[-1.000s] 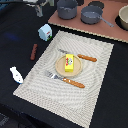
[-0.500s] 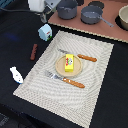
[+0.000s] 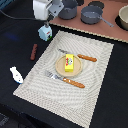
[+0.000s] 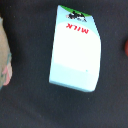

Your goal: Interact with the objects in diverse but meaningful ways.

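Observation:
A light blue-and-white milk box [image 3: 45,33] stands on the dark table by the placemat's far corner on the exterior view's left. It fills the wrist view [image 4: 75,50], standing upright with "MILK" printed in red. My gripper [image 3: 45,23] hangs just above it, and its fingers are too small to read though one shows at the wrist view's left edge. A yellow pack [image 3: 69,62] rests on a round plate [image 3: 59,66]. The reddish-brown stick [image 3: 33,51] and the white scoop [image 3: 17,75] lie on the table on the exterior view's left.
A striped placemat [image 3: 95,92] carries the plate, a knife [image 3: 82,56] and a fork [image 3: 65,80], both orange-handled. Dark pots [image 3: 92,15] and a bowl [image 3: 123,17] stand on the wooden strip at the back.
The gripper has shifted slightly toward the exterior view's right and lower, closer over the milk box. The objects have not moved.

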Tool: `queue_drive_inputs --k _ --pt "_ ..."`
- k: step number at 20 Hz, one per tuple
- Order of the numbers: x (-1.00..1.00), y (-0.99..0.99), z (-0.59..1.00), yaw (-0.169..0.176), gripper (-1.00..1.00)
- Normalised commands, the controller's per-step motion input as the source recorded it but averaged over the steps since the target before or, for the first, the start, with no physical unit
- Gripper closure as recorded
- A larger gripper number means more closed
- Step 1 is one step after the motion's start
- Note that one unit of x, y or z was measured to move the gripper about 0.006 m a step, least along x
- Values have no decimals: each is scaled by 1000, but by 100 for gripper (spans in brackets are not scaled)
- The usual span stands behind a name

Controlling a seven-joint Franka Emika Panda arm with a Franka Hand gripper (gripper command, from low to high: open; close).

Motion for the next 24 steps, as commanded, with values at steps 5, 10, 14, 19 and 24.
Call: queue_drive_inputs --k 5,10,14,19,24 --pt "-207 -4 -241 -90 -100" --pt "-260 0 -263 -95 -100" --pt "-369 0 -287 -46 -100" --pt "-418 0 -377 -26 -100" --pt "-474 0 -345 -25 -100"
